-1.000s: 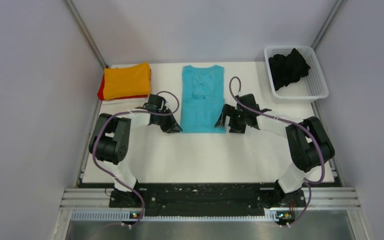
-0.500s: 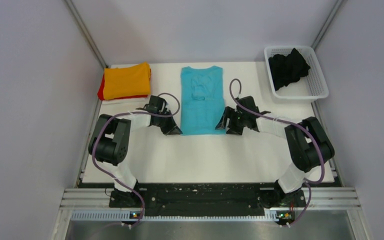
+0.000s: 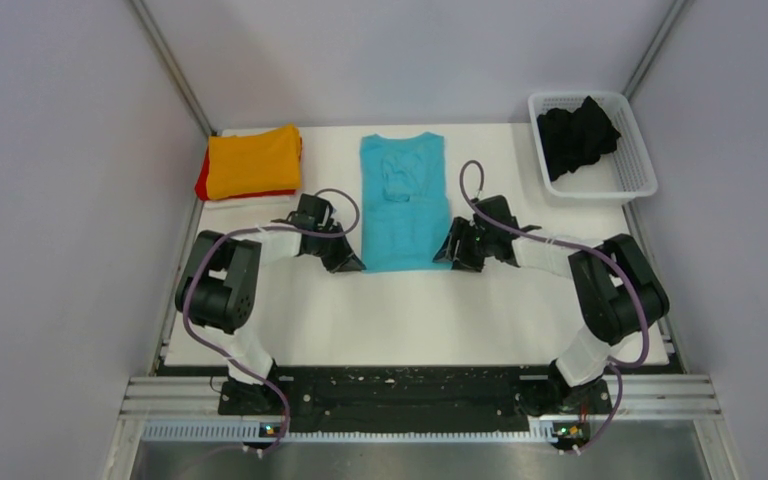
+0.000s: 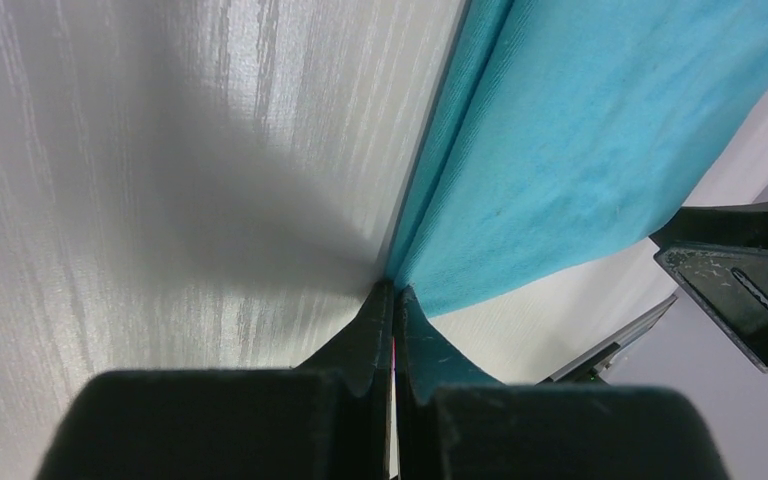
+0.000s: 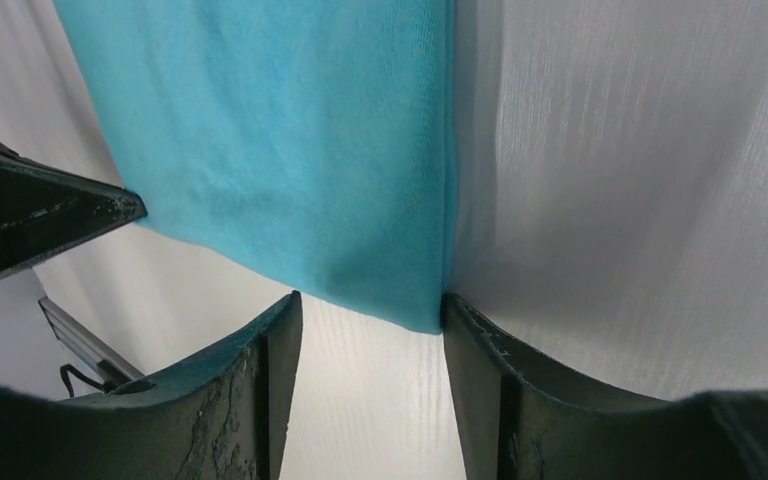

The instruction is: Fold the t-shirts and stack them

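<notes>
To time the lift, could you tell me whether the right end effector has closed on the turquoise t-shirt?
No: the right end effector stands open around a corner of the turquoise t-shirt.

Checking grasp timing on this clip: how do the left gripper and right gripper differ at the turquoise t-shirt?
Fingers: pressed together on the left gripper, standing apart on the right gripper. Cloth: the left gripper pinches the near left corner of the turquoise t-shirt; the right gripper only straddles the near right corner, not yet pinching it. Both sit low at the shirt's near edge.
</notes>
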{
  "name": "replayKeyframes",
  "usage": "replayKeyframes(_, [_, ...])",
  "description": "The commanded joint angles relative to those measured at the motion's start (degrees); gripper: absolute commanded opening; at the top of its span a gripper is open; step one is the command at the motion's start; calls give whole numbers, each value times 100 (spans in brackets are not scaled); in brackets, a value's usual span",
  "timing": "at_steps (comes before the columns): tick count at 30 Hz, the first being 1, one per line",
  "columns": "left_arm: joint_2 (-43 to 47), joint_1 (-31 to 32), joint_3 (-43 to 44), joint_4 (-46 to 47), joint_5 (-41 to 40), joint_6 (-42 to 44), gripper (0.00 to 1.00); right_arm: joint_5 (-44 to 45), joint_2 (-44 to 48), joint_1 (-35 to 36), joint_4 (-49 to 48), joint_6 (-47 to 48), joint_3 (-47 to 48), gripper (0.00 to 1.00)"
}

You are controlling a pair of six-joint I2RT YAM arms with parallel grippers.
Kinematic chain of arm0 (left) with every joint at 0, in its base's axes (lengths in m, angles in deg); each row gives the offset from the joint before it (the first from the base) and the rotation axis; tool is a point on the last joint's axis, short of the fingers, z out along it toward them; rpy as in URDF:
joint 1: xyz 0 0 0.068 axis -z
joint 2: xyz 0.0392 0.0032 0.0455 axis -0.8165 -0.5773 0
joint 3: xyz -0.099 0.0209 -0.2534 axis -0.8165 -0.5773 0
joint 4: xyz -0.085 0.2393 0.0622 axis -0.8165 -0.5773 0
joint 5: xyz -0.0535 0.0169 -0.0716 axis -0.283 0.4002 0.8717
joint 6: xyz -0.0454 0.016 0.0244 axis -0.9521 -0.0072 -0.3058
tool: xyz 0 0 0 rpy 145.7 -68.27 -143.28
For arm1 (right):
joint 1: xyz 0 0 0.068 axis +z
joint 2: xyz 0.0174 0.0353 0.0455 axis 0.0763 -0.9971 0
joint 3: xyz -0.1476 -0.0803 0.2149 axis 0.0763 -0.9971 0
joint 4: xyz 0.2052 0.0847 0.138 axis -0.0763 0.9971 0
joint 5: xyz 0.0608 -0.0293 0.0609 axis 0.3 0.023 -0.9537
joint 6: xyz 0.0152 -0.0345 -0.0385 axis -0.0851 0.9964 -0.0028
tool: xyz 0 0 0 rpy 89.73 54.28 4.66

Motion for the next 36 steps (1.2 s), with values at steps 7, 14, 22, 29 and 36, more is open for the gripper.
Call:
replayKeyframes(7, [-14,79,-300,-333,-297,74,0,131,-46,103,432,310,-323,31])
replayKeyframes(14, [246,136,-504,-432,-266,115,0,-8,133,102,441,505,-327,0])
replayKeyframes(22, [1283,431,-931,-1166,-279,103,0,-690,1200,173,1731,1282,-520,0])
replayKeyframes(29, [2660,977,-1366,-1802,-265,-578,0,-1368,2467,328,3022,1435,-708,0])
replayKeyframes(36, [3340,1097,-1006,-1889,-352,-708,0,-1054,2800,285,3044,1581,-119,0])
